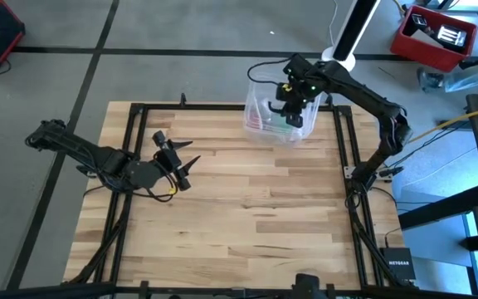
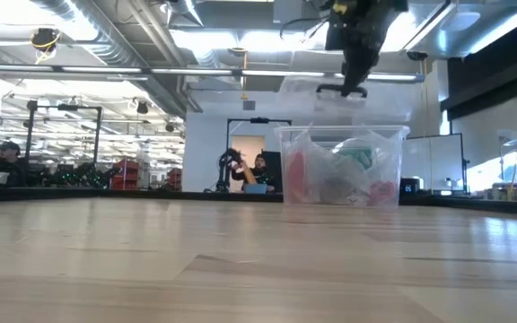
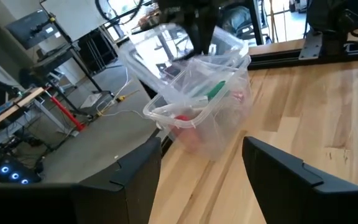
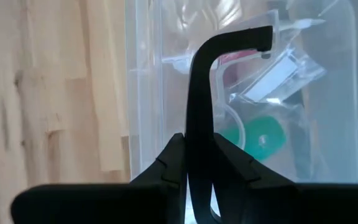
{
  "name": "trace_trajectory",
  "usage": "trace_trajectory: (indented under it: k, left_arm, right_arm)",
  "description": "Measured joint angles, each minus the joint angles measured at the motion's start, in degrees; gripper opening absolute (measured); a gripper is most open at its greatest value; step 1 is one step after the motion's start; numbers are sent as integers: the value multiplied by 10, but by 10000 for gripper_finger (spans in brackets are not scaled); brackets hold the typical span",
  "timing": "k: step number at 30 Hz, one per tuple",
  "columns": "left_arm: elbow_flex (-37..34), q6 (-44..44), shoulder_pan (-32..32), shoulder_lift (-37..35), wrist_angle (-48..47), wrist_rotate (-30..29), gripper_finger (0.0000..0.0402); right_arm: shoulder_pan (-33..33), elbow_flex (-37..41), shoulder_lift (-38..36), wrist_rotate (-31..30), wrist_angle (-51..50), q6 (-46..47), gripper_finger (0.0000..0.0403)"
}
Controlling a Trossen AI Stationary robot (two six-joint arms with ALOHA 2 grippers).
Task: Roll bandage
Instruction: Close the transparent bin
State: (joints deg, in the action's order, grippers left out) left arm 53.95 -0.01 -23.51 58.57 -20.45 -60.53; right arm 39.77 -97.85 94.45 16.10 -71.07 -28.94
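Bandage roll (image 4: 261, 138) lies directly below the right hand (image 4: 263, 43), which holds a black hook-like thing, in the clear box (image 1: 260, 120); spread fingers before descending. Left hand (image 1: 185, 166) waits released.

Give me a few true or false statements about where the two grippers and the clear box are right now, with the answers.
1. The right gripper hangs over the clear plastic box. True.
2. The left gripper is shut. False: its fingers stand apart, nothing between them.
3. The bandage lies unrolled across the middle of the table. False: a green roll shows inside the box.
4. The box stands at the table's far edge, near the right arm. True.
5. The right gripper holds the box up. False: its fingers hold a black hook-like thing, above the box, which rests on the table.
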Motion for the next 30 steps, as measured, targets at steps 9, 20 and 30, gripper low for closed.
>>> trace_trajectory:
  k: [9, 20, 30]
  left_arm:
    - [0, 0, -2, 0, 0, 8, 218]
    - [0, 5, 0, 0, 1, 8, 218]
    - [0, 8, 0, 0, 1, 8, 218]
  right_arm:
    - [0, 69, 8, -49, 85, -29, 54]
    - [0, 107, 15, -26, 95, 0, 54]
    - [0, 51, 15, -7, 49, 0, 55]
